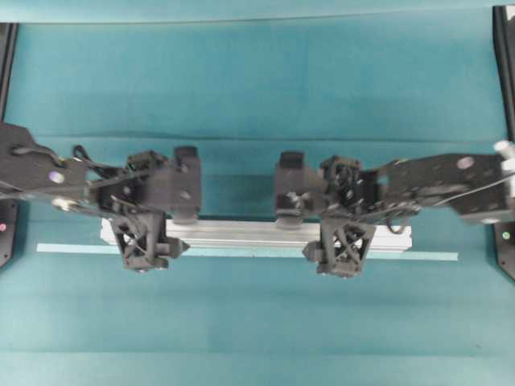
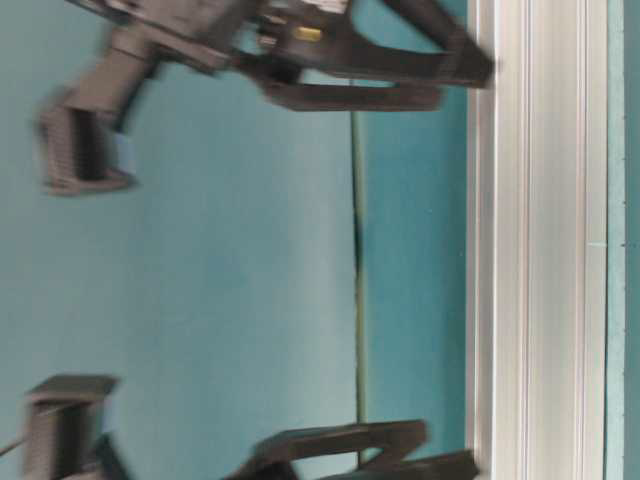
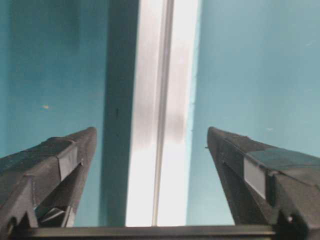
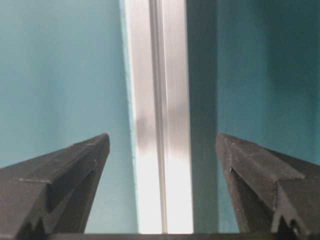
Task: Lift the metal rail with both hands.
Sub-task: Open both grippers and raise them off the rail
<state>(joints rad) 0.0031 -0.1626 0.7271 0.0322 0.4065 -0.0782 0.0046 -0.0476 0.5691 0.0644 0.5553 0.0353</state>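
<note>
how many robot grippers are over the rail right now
2. The left gripper straddles the metal rail near its left end, the right gripper toward its right end, both open.

Open right claw (image 4: pixel 162 142) straddles the metal rail (image 4: pixel 160 125).

**Quick count of what's on or over the counter**

One metal rail (image 1: pixel 253 234), one thin pale tape strip (image 1: pixel 241 252) right alongside it, and two black grippers: the left gripper (image 1: pixel 163 218) and the right gripper (image 1: pixel 315 223). All on or over one teal counter (image 1: pixel 257 96).
</note>
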